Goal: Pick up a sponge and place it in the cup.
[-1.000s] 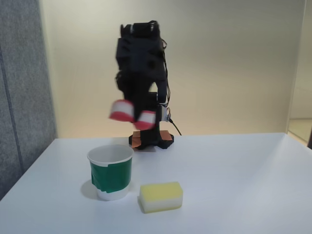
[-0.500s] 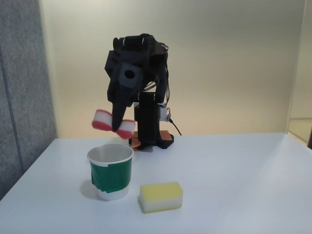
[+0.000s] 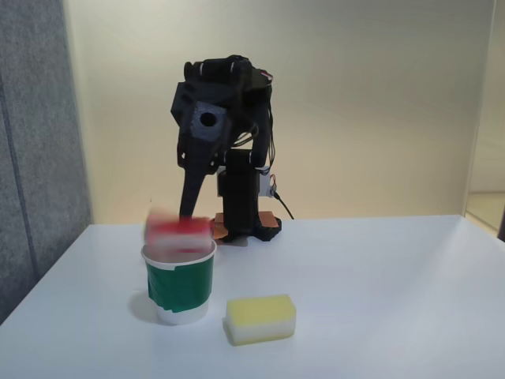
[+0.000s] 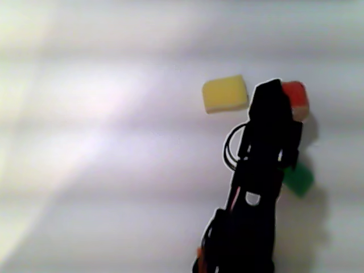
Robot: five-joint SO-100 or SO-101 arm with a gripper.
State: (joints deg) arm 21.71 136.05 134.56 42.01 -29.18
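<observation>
Now sponge lower than before, blurred over cup rim.

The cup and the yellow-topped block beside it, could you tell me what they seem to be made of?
The cup looks like matte white paper with a green band; its thin rolled rim suggests paper, though thin plastic is possible. The yellow block looks like soft foam sponge: rounded corners, dull surface, a yellow layer over a whitish base.
</observation>
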